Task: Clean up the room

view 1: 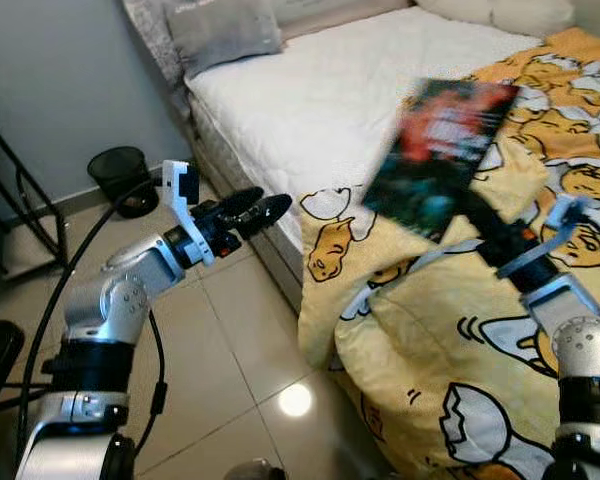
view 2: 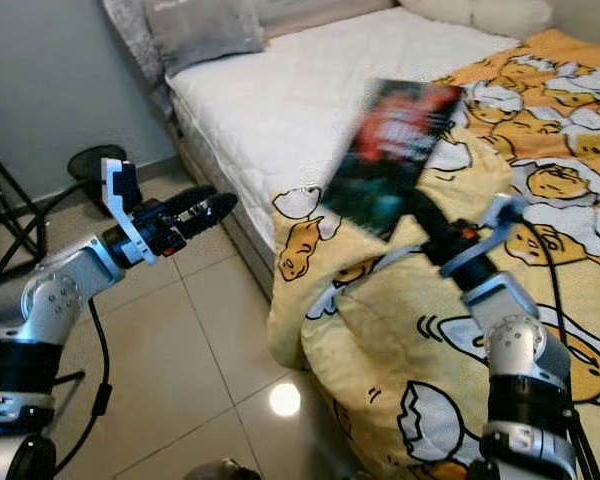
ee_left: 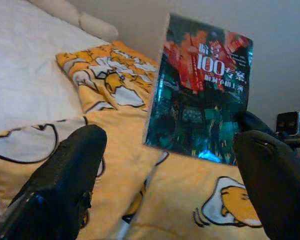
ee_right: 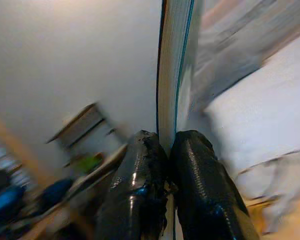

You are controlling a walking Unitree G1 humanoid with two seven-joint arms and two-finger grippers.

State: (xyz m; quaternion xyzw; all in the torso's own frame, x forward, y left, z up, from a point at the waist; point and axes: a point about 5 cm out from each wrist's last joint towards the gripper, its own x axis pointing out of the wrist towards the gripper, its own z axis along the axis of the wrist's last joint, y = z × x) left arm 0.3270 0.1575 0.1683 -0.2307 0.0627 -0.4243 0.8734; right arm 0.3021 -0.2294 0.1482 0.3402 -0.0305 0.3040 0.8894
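So the tidying looks to be in its middle stretch: one item is lifted, nothing yet appears put away. The right gripper [view 1: 477,215], at right centre of the left eye view, pinches a book [view 1: 440,155] by its right edge and holds it up in the air above the yellow duvet [view 1: 450,330]. The right wrist view confirms the hold, with the two black fingers [ee_right: 135,195] pressed against either side of the book's thin edge. The book is blurred in the head views, with a dark cover in red and teal; the left wrist view shows white lettering on it.

The left gripper [view 1: 242,212] sits at left centre, over the tiled floor [view 1: 230,340] beside the bed [view 1: 310,100], its fingers spread and holding nothing, pointing towards the book.

What is left, by my judgement: the book needs a proper resting place, and no shelf or surface for it is clearly visible here. The duvet lies crumpled and hanging over the bed's edge in the lower right, so straightening it may belong to the job too. A small black bin [view 1: 122,175] stands by the wall at upper left.
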